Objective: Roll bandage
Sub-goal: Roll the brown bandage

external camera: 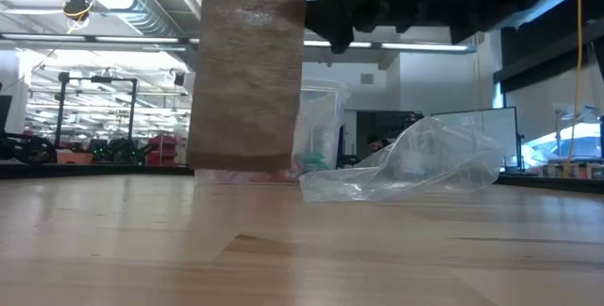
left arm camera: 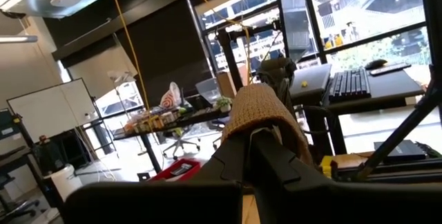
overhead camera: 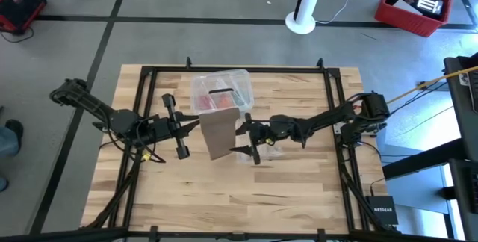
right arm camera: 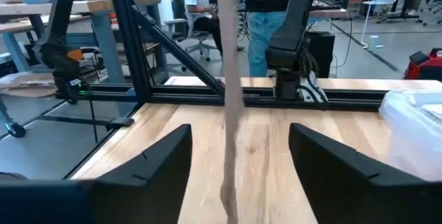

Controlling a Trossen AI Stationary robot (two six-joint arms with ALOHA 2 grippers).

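The brown-tan bandage (overhead camera: 220,134) hangs from my left gripper (overhead camera: 196,125) as a flat vertical strip over the table's middle. In the low view the bandage (external camera: 247,70) reaches down close to the tabletop; I cannot tell whether its lower end touches. My left gripper is shut on its upper end. My right gripper (overhead camera: 246,139) is open at the bandage's right. In the right wrist view the strip (right arm camera: 231,99) hangs edge-on between my right gripper's (right arm camera: 239,133) two spread fingers, apart from both. My left gripper holds the bandage by its upper end (left arm camera: 261,110), which lies folded over the tips of the shut fingers (left arm camera: 238,158). The fingers come level from the table's left side. The strip hangs straight down below them.
A clear plastic box with red contents (overhead camera: 222,92) stands just behind the bandage. A crinkled clear plastic bag (external camera: 415,164) lies on the table under my right gripper. A black frame (overhead camera: 239,69) runs round the table. People stand and sit in the room beyond.
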